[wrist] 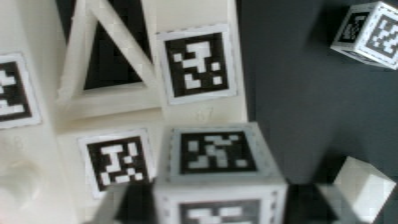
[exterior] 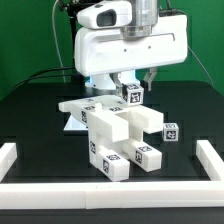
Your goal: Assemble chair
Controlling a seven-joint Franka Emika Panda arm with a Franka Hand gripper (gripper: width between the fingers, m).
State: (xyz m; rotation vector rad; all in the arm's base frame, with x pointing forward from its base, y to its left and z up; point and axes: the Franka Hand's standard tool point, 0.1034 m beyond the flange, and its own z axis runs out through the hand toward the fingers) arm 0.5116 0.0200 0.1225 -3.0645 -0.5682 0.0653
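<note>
1. The Panda arm's gripper [exterior: 135, 86] hangs in the upper centre of the exterior view, pointing down over a black table [exterior: 35, 100].
2. A small cube [exterior: 133, 96] bearing a black-and-white tag sits between the jaws. It appears just above the joined chair parts [exterior: 112, 135] in the frame — a chunky white cluster of slabs and bars at its middle.
3. In the wrist view the small cube [wrist: 217, 158] sits between the fingers [wrist: 366, 186], with a dark strip showing beside one of them. Whether the pads press on the cube cannot be told.
4. A tagged slab [wrist: 196, 62] of the chair lies just past the cube in that view.
5. A loose cube [exterior: 172, 130] rests on the table near the cluster — on the exterior view's right.
6. Plain white border rails [exterior: 110, 197] line the lower edge and both sides of the exterior view.
</note>
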